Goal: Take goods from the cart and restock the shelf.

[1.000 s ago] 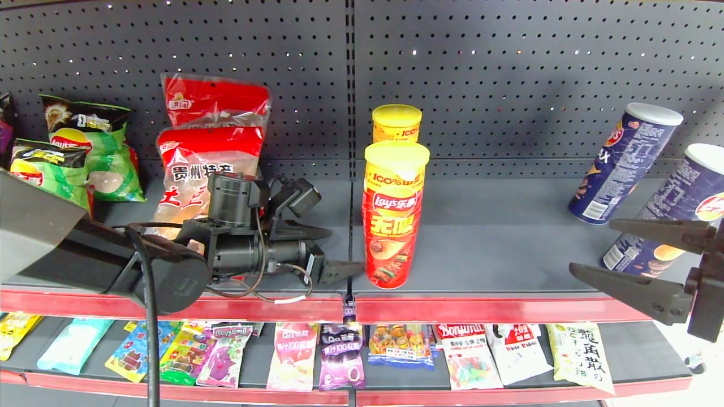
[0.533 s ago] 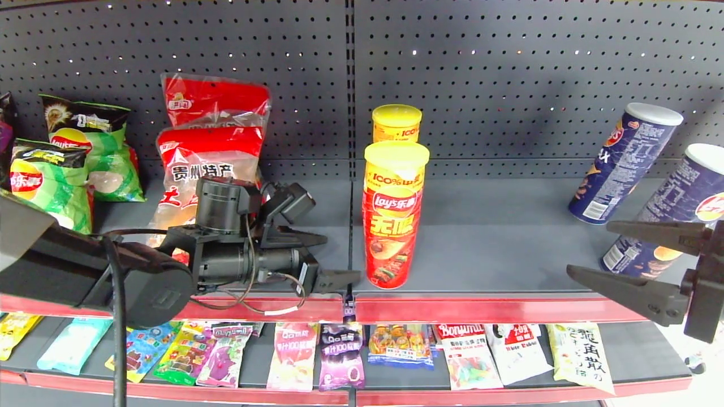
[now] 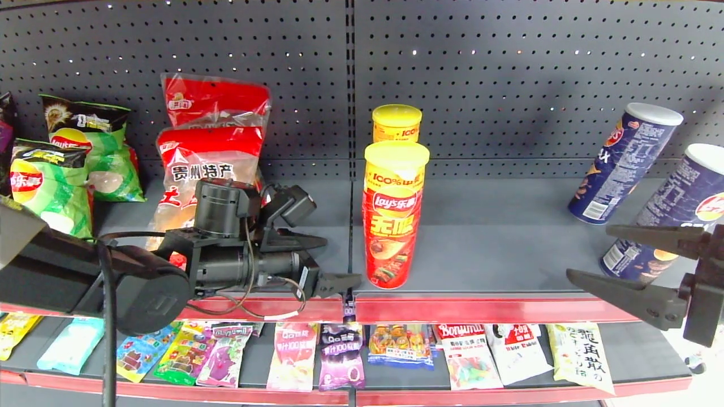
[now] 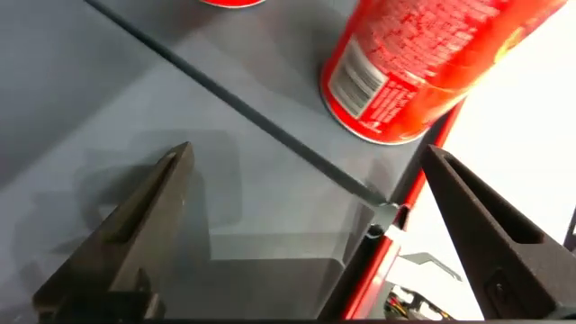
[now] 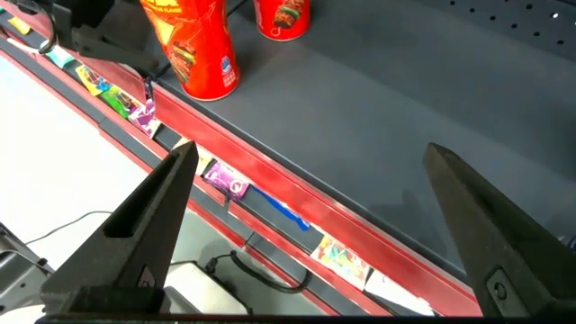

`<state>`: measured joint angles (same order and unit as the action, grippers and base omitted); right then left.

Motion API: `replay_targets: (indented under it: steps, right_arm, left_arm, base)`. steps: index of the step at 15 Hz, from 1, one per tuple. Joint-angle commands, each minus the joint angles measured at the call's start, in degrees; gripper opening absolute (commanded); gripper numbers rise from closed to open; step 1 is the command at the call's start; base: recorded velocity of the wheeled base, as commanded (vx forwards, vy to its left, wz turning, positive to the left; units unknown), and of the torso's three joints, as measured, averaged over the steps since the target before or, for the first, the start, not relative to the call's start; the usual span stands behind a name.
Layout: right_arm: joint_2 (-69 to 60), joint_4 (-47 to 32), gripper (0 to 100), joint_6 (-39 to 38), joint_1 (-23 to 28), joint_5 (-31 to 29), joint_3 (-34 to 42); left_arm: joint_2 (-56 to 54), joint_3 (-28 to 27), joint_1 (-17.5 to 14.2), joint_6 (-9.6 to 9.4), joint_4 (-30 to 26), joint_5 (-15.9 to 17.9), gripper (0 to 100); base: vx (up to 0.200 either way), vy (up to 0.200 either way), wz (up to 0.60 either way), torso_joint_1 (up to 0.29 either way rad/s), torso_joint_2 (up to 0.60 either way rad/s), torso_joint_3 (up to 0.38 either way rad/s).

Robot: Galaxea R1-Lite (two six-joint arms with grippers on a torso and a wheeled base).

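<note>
red chip can [image 3: 394, 217] | yellow lid, upright | shelf [image 3: 498, 243] front edge | directly before second can [image 3: 396, 123]

Left gripper [image 4: 308, 151], its two dark fingers [image 4: 148, 225] spread wide with nothing between them, hangs over a grey metal shelf [image 4: 81, 81]. A red cylindrical snack can [image 4: 405, 63] stands at its one o'clock, near the shelf's red front edge strip [image 4: 400, 238]. A second red can [image 4: 232, 2] peeks in at eleven.
</note>
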<state>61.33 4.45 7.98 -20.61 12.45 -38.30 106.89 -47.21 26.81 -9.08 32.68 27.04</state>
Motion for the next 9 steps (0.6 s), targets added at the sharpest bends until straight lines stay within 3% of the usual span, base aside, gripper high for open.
replay_targets:
  steps: [1, 5, 6, 9]
  right_arm:
    - [-1.0, 0.1, 100, 0.0, 0.2, 0.0, 1.6]
    - [-7.6, 0.5, 100, 0.0, 1.8, 0.1, 8.1]
    - [-10.9, 0.5, 100, 0.0, 3.1, 0.1, 11.1]
    - [-17.8, 0.2, 100, 0.0, 6.5, -0.1, 15.9]
  left_arm:
    - [-3.2, 1.0, -0.4, 0.38, 0.0, -2.3, 100]
    - [-14.3, 7.1, -1.6, 1.35, -0.4, -14.6, 100]
    - [-18.9, 10.1, -1.4, 2.4, -0.4, -22.2, 100]
    - [-27.9, 15.4, -1.4, 4.86, -1.3, -30.3, 100]
  base:
    - [0.0, 0.0, 0.0, 0.0, 0.0, 0.0]
    - [0.0, 0.0, 0.0, 0.0, 0.0, 0.0]
    - [0.0, 0.0, 0.0, 0.0, 0.0, 0.0]
    - [0.0, 0.0, 0.0, 0.0, 0.0, 0.0]
